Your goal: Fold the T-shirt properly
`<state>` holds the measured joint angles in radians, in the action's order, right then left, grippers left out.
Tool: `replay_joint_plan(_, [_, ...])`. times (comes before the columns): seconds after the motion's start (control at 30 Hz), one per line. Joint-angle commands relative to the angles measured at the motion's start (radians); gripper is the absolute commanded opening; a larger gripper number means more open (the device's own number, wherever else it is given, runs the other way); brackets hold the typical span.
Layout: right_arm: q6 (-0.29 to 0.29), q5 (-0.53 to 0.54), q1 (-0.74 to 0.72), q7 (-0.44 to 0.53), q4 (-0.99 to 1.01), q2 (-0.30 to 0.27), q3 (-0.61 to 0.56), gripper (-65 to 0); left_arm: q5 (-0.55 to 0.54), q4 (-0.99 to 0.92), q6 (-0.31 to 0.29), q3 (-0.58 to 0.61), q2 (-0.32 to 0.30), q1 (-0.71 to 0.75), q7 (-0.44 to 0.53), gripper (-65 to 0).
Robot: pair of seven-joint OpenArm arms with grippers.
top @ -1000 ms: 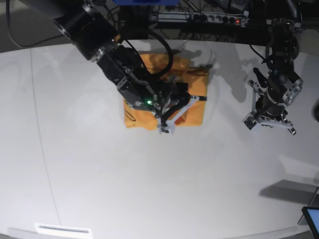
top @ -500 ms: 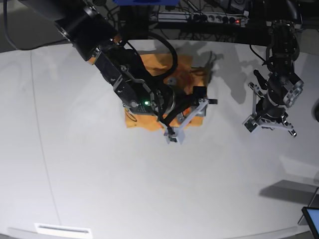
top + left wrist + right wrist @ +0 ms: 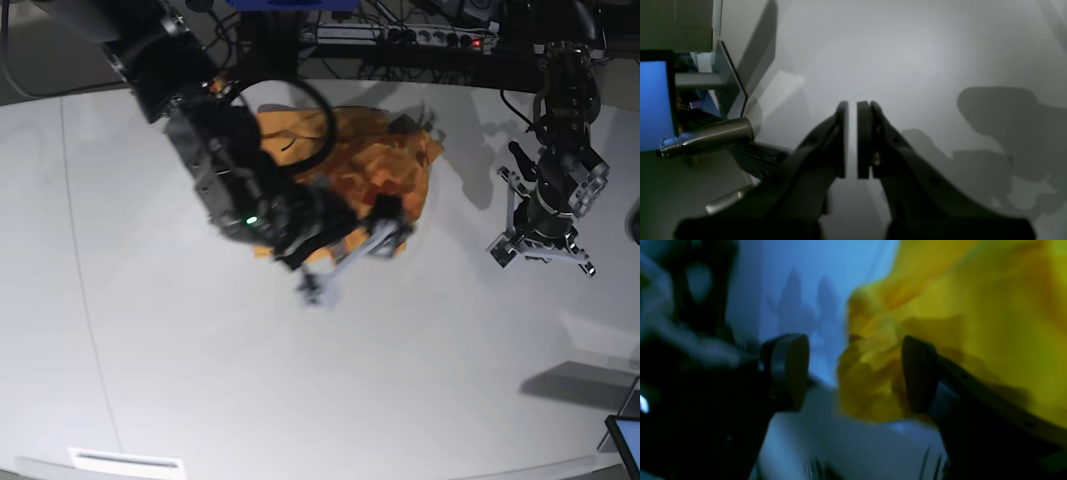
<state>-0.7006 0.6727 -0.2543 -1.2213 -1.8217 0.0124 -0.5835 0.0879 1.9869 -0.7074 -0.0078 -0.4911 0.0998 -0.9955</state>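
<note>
The right arm's jaws [image 3: 853, 373] stand wide apart with nothing clamped between them, one finger [image 3: 788, 368] over bare table [image 3: 300, 400], the other just in front of a bunched yellow edge of the T-shirt [image 3: 375, 175]. That shirt lies crumpled in a rumpled heap at the far middle of the table, partly hidden under the blurred right arm. Over at the other side, well apart from the cloth, the left arm's jaws [image 3: 852, 140] are almost together, a thin slit between them, holding nothing above the table
</note>
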Motion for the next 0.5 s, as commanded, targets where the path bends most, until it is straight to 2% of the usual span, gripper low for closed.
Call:
replay_joint_plan(0.0, [0.002,0.012,-0.015,0.007,-0.033,-0.015,0.027,-22.9,0.005,0.013,0.009,-0.013,-0.016,-0.015,0.008,-60.1])
replay_joint_plan(0.07, [0.002,0.014,0.005,0.005,-0.071,-0.059,0.055,-23.6,0.0,0.013,0.009,-0.044,-0.008,-0.015,0.01,-60.1])
replay_joint_plan(0.13, [0.002,0.014,0.025,0.005,-0.111,-0.098,0.058,-28.6,-0.033,0.013,0.009,-0.091,0.01,-0.015,0.01,-60.1])
replay_joint_plan(0.2, [0.002,0.015,0.051,0.007,-0.134,-0.13,0.059,-41.6,-0.116,0.013,0.009,-0.176,0.018,-0.021,0.01,-60.1])
replay_joint_plan(0.3, [0.002,0.015,0.086,0.007,-0.135,-0.142,0.059,-63.7,-0.259,0.013,0.009,-0.271,0.027,-0.058,0.008,-60.1])
replay_joint_plan(0.33, [0.002,0.011,0.099,0.008,-0.135,-0.142,0.059,-65.0,-0.293,0.012,0.009,-0.314,0.029,-0.062,0.008,-60.3])
replay_joint_plan(0.4, [0.002,0.011,0.117,0.008,-0.137,-0.142,0.059,-62.7,-0.362,0.012,0.009,-0.409,0.033,-0.078,0.01,-62.0])
replay_joint_plan(0.47, [0.002,0.011,0.129,0.008,-0.137,-0.142,0.059,-64.6,-0.4,0.012,0.009,-0.502,0.032,-0.114,0.003,-65.0])
